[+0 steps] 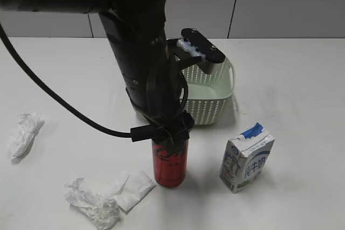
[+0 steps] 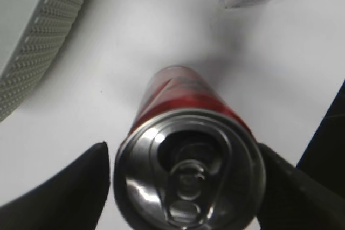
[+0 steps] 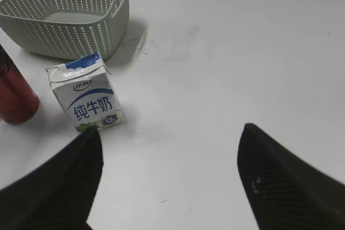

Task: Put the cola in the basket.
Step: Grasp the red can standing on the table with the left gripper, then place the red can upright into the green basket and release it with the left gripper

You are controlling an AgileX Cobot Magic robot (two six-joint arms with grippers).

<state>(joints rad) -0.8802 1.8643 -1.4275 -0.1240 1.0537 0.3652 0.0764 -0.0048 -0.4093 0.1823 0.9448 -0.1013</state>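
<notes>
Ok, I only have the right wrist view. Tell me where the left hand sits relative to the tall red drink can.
Observer: The left hand straddles the tall red drink can from above, one finger on each side of its silver top. A sliver of table shows beside one finger.
Operator: Now tell me what lies left of that can.
Observer: A crumpled white tissue lies beside its base, and another crumpled tissue lies farther left.

Even, bright overhead light is cast, and soft shadows are thrown beside the basket (image 3: 70, 20) and carton (image 3: 89, 95). In the left wrist view the can (image 2: 188, 165) is blurred, with glare on its top.
</notes>
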